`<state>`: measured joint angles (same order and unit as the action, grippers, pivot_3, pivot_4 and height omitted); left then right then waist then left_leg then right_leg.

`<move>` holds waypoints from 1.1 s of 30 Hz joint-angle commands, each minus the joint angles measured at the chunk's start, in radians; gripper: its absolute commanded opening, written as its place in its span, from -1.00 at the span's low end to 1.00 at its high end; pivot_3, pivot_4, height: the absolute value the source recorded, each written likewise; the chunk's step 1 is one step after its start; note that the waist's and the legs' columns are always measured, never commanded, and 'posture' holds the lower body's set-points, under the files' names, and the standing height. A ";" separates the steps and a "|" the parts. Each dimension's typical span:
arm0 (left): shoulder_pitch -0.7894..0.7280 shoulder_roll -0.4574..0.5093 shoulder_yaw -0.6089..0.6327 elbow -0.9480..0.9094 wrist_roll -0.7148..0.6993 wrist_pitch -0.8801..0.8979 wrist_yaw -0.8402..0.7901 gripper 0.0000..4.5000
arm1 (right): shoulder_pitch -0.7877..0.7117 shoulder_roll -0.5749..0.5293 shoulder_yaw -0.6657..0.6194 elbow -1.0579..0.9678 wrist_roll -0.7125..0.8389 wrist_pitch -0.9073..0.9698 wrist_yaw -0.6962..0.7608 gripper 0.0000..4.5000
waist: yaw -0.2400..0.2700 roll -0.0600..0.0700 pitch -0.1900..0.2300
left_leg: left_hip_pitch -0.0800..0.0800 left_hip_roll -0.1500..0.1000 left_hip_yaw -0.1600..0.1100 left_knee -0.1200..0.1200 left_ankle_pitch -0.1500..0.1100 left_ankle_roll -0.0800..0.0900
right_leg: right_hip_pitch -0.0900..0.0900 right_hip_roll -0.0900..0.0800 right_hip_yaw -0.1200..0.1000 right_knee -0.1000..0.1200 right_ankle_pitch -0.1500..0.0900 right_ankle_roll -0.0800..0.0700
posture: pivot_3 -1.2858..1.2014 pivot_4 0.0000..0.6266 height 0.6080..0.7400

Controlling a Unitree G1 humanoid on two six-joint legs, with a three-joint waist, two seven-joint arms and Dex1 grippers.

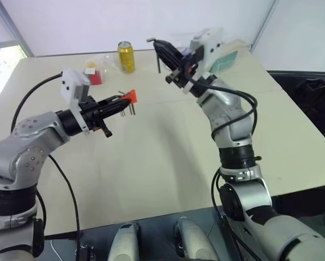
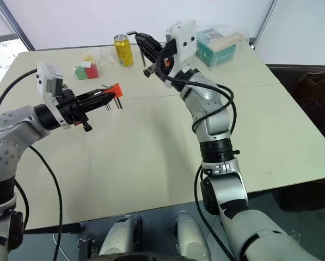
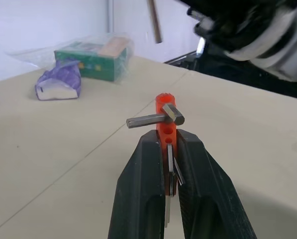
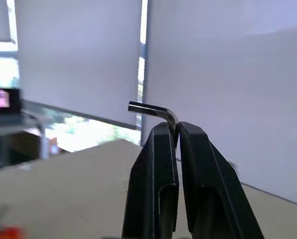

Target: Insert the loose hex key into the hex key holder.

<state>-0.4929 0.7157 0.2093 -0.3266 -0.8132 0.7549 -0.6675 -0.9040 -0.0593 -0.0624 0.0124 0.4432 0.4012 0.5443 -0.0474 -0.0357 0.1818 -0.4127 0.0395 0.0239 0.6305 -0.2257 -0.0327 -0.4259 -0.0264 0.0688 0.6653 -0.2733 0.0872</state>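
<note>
The loose hex key point(image 4: 150, 109) is pinched in the right hand point(image 1: 163, 53), raised at 1 o'clock from the hex key holder point(image 3: 165, 117), clamped in left hand point(image 2: 99, 99) above the bench point(image 1: 167, 157). Transfer step; next: bring long end to a free hole (align w/ care).

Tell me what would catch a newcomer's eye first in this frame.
Two raised arms over the beige table: the left tool is shut on the red-orange hex key holder, held out level. The right tool is lifted high, shut on the loose hex key. Behind them a yellow can stands near the table's far edge.
</note>
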 commanded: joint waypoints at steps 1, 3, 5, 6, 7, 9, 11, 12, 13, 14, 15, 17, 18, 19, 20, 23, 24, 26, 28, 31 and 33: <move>-0.036 0.002 0.002 -0.004 0.015 -0.026 -0.015 -1.00 | 0.000 0.024 -0.023 -0.110 0.125 0.087 -0.019 -0.98 | 0.000 0.000 0.000 | 0.000 0.000 0.000 0.000 0.000 0.000 | 0.000 0.000 0.000 0.000 0.000 0.000 | 0.03 -0.52 1.00; -0.045 -0.001 0.002 -0.002 0.017 -0.023 -0.018 -1.00 | 0.007 0.029 -0.006 -0.126 0.129 0.092 -0.026 -0.98 | 0.002 0.000 0.000 | 0.000 0.000 0.000 0.000 0.000 0.000 | 0.000 0.001 0.000 0.000 0.000 0.000 | 0.03 -0.52 1.00; -0.054 -0.003 0.002 -0.001 0.019 -0.019 -0.020 -1.00 | 0.011 0.039 0.018 -0.126 0.120 0.079 -0.029 -0.98 | 0.002 0.000 0.000 | 0.000 -0.001 0.000 0.000 0.000 0.000 | 0.000 0.000 0.000 0.000 0.000 0.000 | 0.03 -0.52 1.00; -0.057 -0.003 0.002 0.000 0.020 -0.018 -0.020 -1.00 | 0.014 0.045 0.031 -0.122 0.110 0.066 -0.028 -0.98 | 0.002 0.000 0.000 | 0.000 -0.001 0.000 0.000 0.000 0.000 | 0.000 0.000 0.000 0.000 0.000 0.000 | 0.03 -0.52 1.00; -0.059 -0.004 0.002 -0.002 0.021 -0.018 -0.020 -1.00 | 0.019 0.051 0.049 -0.116 0.093 0.046 -0.025 -0.98 | 0.001 0.000 0.000 | 0.000 -0.001 0.000 0.000 0.000 0.000 | 0.000 0.000 0.000 0.000 0.000 0.000 | 0.03 -0.52 1.00; -0.060 -0.006 0.003 -0.006 0.020 -0.015 -0.018 -1.00 | 0.028 0.062 0.079 -0.100 0.061 0.011 -0.024 -0.98 | 0.001 0.000 0.000 | 0.000 -0.001 0.000 0.000 0.000 0.000 | 0.000 0.001 0.000 0.000 0.000 0.000 | 0.03 -0.52 1.00; -0.061 -0.008 0.004 -0.010 0.018 -0.011 -0.016 -1.00 | 0.034 0.072 0.110 -0.078 0.025 -0.032 -0.024 -0.98 | 0.000 0.000 0.000 | 0.000 -0.001 0.000 0.000 0.000 0.000 | -0.001 0.001 0.000 0.000 0.000 0.000 | 0.03 -0.52 1.00; -0.061 -0.008 0.005 -0.013 0.016 -0.009 -0.015 -1.00 | 0.036 0.079 0.123 -0.069 0.010 -0.050 -0.025 -0.98 | 0.001 0.000 0.000 | 0.000 -0.001 0.000 0.000 0.000 0.000 | -0.001 0.001 0.000 0.000 0.000 0.000 | 0.03 -0.52 1.00; -0.060 -0.008 0.006 -0.016 0.015 -0.007 -0.014 -1.00 | 0.037 0.085 0.131 -0.063 0.002 -0.063 -0.027 -0.98 | 0.001 0.000 0.000 | 0.000 -0.001 0.000 0.000 0.000 0.000 | -0.001 0.001 0.000 0.000 0.000 0.000 | 0.03 -0.52 1.00; -0.060 -0.009 0.006 -0.016 0.014 -0.006 -0.013 -1.00 | 0.036 0.090 0.136 -0.055 -0.005 -0.075 -0.027 -0.98 | 0.001 0.000 0.000 | 0.000 -0.001 0.000 0.000 0.000 0.000 | -0.001 0.001 0.000 0.000 0.000 0.000 | 0.03 -0.52 1.00; -0.060 -0.008 0.007 -0.017 0.014 -0.005 -0.013 -1.00 | 0.036 0.093 0.143 -0.046 -0.016 -0.090 -0.025 -0.98 | 0.001 0.000 0.000 | 0.000 -0.001 0.000 0.000 0.000 0.000 | -0.001 0.001 0.000 0.000 0.000 0.000 | 0.03 -0.52 1.00; -0.061 -0.007 0.009 -0.018 0.011 -0.003 -0.011 -1.00 | 0.035 0.097 0.151 -0.028 -0.034 -0.117 -0.024 -0.98 | 0.002 0.000 0.000 | 0.000 -0.001 0.000 0.000 0.000 0.000 | -0.001 0.001 0.000 0.000 0.000 0.000 | 0.03 -0.52 1.00; -0.060 -0.006 0.010 -0.020 0.010 -0.002 -0.011 -1.00 | 0.034 0.099 0.152 -0.020 -0.040 -0.127 -0.025 -0.98 | 0.002 0.000 0.000 | 0.000 -0.001 0.000 0.000 0.000 0.000 | -0.001 0.001 0.000 0.000 0.000 0.000 | 0.03 -0.52 1.00; -0.060 -0.005 0.011 -0.021 0.010 -0.001 -0.011 -1.00 | 0.033 0.100 0.153 -0.015 -0.043 -0.134 -0.025 -0.98 | 0.002 0.000 0.000 | 0.000 -0.001 0.000 0.000 0.000 0.000 | 0.000 0.001 0.000 0.000 0.000 0.000 | 0.03 -0.52 1.00; -0.059 -0.005 0.011 -0.022 0.009 0.000 -0.010 -1.00 | 0.033 0.103 0.153 -0.009 -0.047 -0.142 -0.027 -0.98 | 0.002 0.000 0.000 | 0.000 -0.001 0.000 0.000 0.000 0.000 | 0.000 0.001 0.000 0.000 0.000 0.000 | 0.03 -0.52 1.00; -0.060 -0.006 0.011 -0.023 0.007 0.001 -0.008 -1.00 | 0.034 0.107 0.155 0.007 -0.061 -0.163 -0.031 -0.98 | 0.002 0.000 0.000 | 0.000 -0.001 0.000 0.000 0.000 0.000 | 0.000 0.001 0.000 0.000 0.000 0.000 | 0.03 -0.52 1.00; -0.060 -0.007 0.012 -0.023 0.006 0.001 -0.008 -1.00 | 0.035 0.108 0.157 0.013 -0.067 -0.171 -0.032 -0.98 | 0.002 0.000 0.000 | 0.000 -0.001 0.000 0.000 0.000 0.000 | -0.001 0.001 0.000 0.000 0.000 0.000 | 0.03 -0.52 1.00; -0.060 -0.007 0.012 -0.024 0.005 0.001 -0.008 -1.00 | 0.036 0.110 0.159 0.023 -0.079 -0.185 -0.032 -0.98 | 0.002 0.000 0.000 | 0.000 -0.001 0.000 0.000 0.000 0.000 | -0.001 0.001 0.000 0.000 0.000 0.000 | 0.03 -0.52 1.00; -0.059 -0.007 0.013 -0.025 0.003 0.001 -0.008 -1.00 | 0.036 0.109 0.159 0.034 -0.092 -0.200 -0.034 -0.98 | 0.002 0.000 0.000 | 0.000 -0.001 0.000 0.000 0.000 0.000 | -0.001 0.001 0.000 0.000 0.000 0.000 | 0.03 -0.52 1.00; -0.056 -0.007 0.015 -0.028 0.003 0.001 -0.007 -1.00 | 0.033 0.109 0.156 0.049 -0.103 -0.213 -0.038 -0.98 | 0.002 0.000 0.000 | 0.000 -0.001 0.000 0.000 0.000 0.000 | -0.001 0.001 0.000 0.000 0.000 0.000 | 0.03 -0.52 1.00; -0.058 -0.007 0.016 -0.027 0.002 0.002 -0.006 -1.00 | 0.032 0.110 0.156 0.055 -0.106 -0.217 -0.038 -0.98 | 0.002 0.000 0.000 | 0.000 -0.001 0.000 0.000 0.000 0.000 | -0.001 0.001 0.000 0.000 0.000 0.000 | 0.03 -0.52 1.00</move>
<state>-0.5265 0.7056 0.2064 -0.3180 -0.7969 0.7613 -0.6750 -0.8574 0.0407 0.0934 0.0810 0.3388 0.2035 0.5077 -0.0457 -0.0358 0.1818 -0.4129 0.0389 0.0241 0.6301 -0.2257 -0.0327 -0.4265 -0.0257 0.0686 0.6650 -0.2734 0.0871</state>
